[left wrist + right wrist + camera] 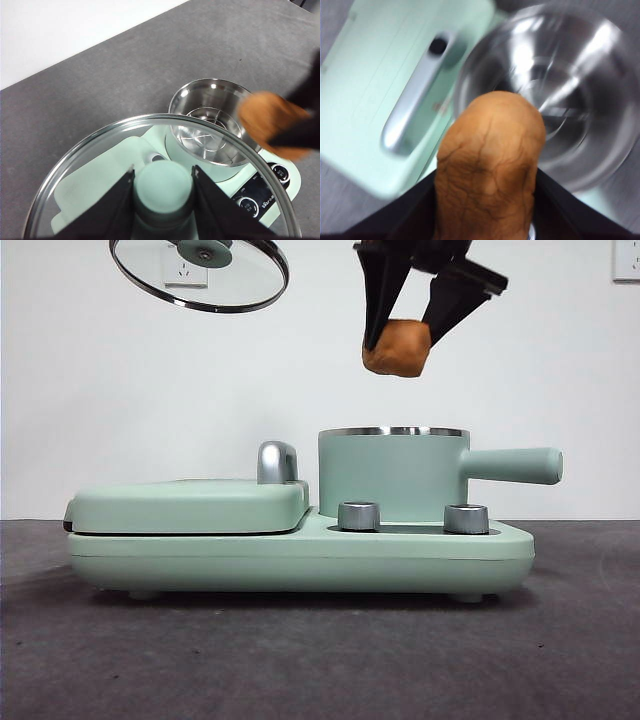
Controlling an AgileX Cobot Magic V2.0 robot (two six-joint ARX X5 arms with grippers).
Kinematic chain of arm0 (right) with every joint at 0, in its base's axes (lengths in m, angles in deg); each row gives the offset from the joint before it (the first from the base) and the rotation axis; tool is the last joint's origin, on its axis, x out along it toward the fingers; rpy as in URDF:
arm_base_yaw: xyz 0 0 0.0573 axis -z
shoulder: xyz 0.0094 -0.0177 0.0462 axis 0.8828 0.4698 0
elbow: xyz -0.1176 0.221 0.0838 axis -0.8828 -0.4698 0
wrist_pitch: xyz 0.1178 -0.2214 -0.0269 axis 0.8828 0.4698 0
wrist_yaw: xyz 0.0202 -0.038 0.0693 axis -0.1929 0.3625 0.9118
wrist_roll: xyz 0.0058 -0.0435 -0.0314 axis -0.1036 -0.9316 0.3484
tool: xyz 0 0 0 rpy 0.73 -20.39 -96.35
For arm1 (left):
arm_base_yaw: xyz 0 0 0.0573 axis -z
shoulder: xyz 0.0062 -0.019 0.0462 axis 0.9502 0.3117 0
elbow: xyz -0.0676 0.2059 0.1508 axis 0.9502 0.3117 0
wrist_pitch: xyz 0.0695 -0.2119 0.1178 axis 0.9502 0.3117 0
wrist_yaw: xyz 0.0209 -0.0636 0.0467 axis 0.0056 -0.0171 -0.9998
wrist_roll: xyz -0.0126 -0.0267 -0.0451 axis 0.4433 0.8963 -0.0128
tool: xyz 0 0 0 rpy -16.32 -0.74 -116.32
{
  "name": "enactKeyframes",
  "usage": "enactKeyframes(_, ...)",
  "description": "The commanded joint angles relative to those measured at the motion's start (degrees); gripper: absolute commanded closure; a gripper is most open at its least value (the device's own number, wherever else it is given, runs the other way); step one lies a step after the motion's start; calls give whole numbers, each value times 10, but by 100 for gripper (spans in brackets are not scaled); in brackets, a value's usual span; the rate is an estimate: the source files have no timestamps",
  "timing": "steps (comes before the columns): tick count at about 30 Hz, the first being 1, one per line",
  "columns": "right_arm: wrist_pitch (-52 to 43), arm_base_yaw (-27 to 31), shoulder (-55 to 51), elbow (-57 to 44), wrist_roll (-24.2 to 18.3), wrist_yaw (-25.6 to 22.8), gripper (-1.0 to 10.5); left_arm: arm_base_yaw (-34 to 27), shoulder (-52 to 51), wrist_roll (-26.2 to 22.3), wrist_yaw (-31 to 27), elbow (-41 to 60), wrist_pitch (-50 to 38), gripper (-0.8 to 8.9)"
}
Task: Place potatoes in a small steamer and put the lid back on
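The mint-green steamer pot point(392, 472) stands open on the right of the cooker base, its long handle pointing right. My right gripper point(408, 338) is shut on the orange-brown potato point(397, 348) and holds it high above the pot. In the right wrist view the potato point(490, 165) sits over the near rim of the steel pot point(570, 100). My left gripper point(163, 186) is shut on the knob of the glass lid point(100, 150) and holds it up at the top left of the front view, where the lid point(200, 275) is tilted. The pot point(212, 120) also shows in the left wrist view.
The flat mint-green griddle cover point(190, 505) with a chrome handle point(277, 462) lies left of the pot. Two chrome dials point(359, 516) sit on the base point(300, 560) in front of the pot. The base stands on a dark grey table point(320, 660).
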Motion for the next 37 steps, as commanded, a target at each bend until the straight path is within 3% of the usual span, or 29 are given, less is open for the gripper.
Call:
enactKeyframes(1, 5, 12, 58, 70, -16, 1, 757, 2, -3, -6, 3, -18, -13, 797)
enactKeyframes(6, 19, 33, 133, 133, -24, 16, 756, 2, -3, -6, 3, -18, -7, 798)
enactKeyframes(14, 37, 54, 210, 136, -25, 39, 754, 2, -3, -17, 3, -17, -2, 798)
enactKeyframes(19, 42, 58, 212, 146, -26, 46, 501, 2, -2, -17, 3, -16, -1, 797)
enactKeyframes(25, 162, 57, 210, 293, -26, 46, 490, 2, -2, -17, 3, -16, -2, 797)
enactKeyframes(32, 191, 59, 92, 261, -28, 44, 491, 3, -2, -16, 3, -15, -2, 797)
enactKeyframes(37, 191, 52, -105, 81, -55, 44, 491, 7, -1, -12, 3, -15, -2, 797)
